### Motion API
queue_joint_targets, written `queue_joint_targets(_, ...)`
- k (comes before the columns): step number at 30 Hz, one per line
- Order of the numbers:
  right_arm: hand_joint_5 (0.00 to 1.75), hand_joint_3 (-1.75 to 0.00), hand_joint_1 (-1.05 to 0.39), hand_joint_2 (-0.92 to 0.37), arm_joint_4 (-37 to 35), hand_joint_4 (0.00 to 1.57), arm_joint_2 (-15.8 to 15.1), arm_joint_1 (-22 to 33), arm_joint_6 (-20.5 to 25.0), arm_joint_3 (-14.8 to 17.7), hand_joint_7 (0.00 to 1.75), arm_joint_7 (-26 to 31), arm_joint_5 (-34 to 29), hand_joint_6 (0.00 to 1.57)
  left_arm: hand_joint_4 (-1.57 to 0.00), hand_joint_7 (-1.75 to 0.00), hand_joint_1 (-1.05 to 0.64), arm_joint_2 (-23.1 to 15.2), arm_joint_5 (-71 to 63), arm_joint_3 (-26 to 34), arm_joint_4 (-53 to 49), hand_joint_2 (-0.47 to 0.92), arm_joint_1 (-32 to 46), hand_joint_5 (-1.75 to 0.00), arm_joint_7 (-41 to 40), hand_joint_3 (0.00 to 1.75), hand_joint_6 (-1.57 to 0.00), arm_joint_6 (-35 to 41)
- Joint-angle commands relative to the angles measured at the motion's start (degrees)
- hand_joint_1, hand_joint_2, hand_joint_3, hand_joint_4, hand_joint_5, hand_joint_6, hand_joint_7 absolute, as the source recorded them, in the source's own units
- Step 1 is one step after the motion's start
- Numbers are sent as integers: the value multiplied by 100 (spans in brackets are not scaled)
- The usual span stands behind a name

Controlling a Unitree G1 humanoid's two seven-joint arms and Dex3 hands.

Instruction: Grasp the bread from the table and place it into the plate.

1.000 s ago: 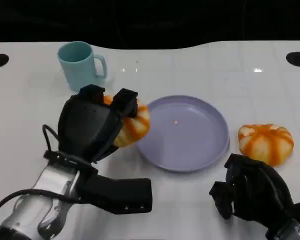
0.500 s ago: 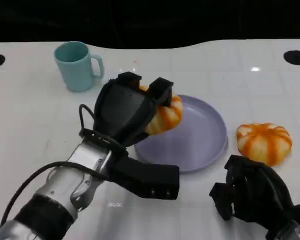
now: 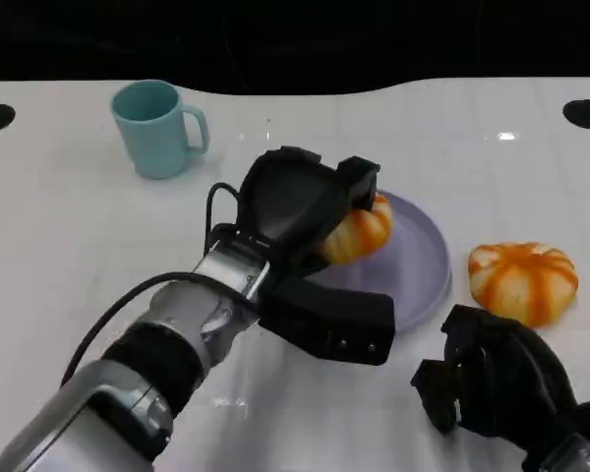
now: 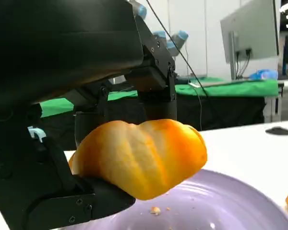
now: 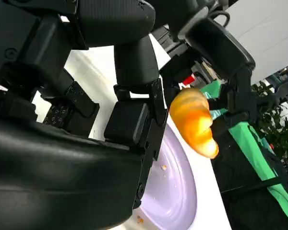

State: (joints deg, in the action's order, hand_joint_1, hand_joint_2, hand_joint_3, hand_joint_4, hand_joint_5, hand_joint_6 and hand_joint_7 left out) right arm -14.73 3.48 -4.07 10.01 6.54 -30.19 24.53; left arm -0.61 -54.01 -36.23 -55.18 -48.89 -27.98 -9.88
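My left hand grips an orange-and-cream bread roll and holds it just above the lavender plate, over its left half. The left wrist view shows the roll clamped between the black fingers with the plate right underneath. In the right wrist view the same roll hangs over the plate. A second striped bread roll lies on the table right of the plate. My right hand rests low at the front right, fingers curled in, holding nothing.
A teal mug stands at the back left of the white table. Two dark round holes sit near the table's far corners. The second roll lies close in front of my right hand.
My left hand has carried the roll to the right, from beside the plate's left rim to over the plate. The right hand has stayed in place.
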Motion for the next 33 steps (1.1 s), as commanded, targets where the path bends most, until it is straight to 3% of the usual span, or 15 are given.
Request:
queue_joint_targets(1,152,-145,-105,-6,-59,140,-56,-38,-43,35,113,-50,64,146,-90,-91,-45,35,156,-70,-284,45,-253,-166,298,97,-76,-122)
queue_joint_targets(5,151,-146,-105,-5,-43,140,-50,-27,-24,34,113,-29,53,146,-74,-55,-53,57,13,-260,-348,48,-333,-150,498,80,-55,124)
queue_joint_targets(8,151,-146,-105,-6,-22,140,-56,-15,-45,18,113,-15,20,147,-58,-40,-67,31,-72,-415,-261,79,-377,-114,865,24,-38,357)
queue_joint_targets(9,151,-147,-105,-6,-30,140,-57,-16,-56,21,113,-34,27,147,-50,-38,-74,6,-97,-458,-186,85,-382,-101,1021,17,-31,425)
queue_joint_targets(10,151,-147,-105,-6,-46,140,-59,-23,-67,25,113,-51,33,147,-43,-41,-84,-24,-127,-505,-101,89,-386,-86,1179,16,-22,492)
queue_joint_targets(12,151,-147,-105,-5,-69,140,-68,-46,-67,28,113,-59,31,147,-34,-47,-97,-97,-202,-601,80,92,-388,-74,1467,18,-8,595)
queue_joint_targets(20,151,-146,-105,-4,-101,141,-72,-64,-72,43,112,-70,35,147,-8,-34,-105,-352,93,-472,951,92,-296,-67,3223,29,0,783)
queue_joint_targets(26,151,-148,-105,-5,-69,141,-69,-59,-52,40,111,-27,21,148,-6,-42,-105,-578,146,-383,1663,92,-125,-76,3703,33,0,896)
queue_joint_targets(33,152,-148,-105,-5,-122,141,-77,-88,-63,59,111,-81,51,147,-11,-49,-105,-1023,159,-210,2696,92,292,-79,3843,25,-1,954)
